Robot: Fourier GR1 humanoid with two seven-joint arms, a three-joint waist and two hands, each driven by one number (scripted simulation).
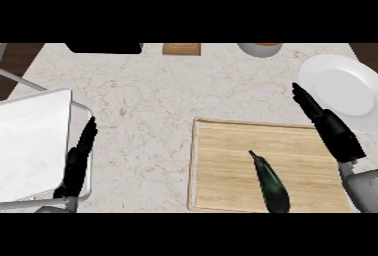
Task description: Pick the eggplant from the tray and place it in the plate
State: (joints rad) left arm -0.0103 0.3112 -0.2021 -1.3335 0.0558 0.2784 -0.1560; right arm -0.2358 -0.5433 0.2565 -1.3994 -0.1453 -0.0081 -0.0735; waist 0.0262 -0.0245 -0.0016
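Marbled pale table [148, 100]. Dark slender eggplant [270, 186] lies on wooden tray [221, 165], ungrasped. Right hand [328, 125] open beside round white plate [339, 82]; left hand [77, 160] open, resting. Step: apparently pre-grasp. Next: right hand down onto eggplant.

A pale marbled worktop [148, 100] fills the view. Along its far edge sit a black box [103, 48], a small wooden block [181, 48] and a grey pot [260, 49].

light: even, bright | shadows: soft, faint under tray [221, 150] edge | glare: plate [343, 90] near-white
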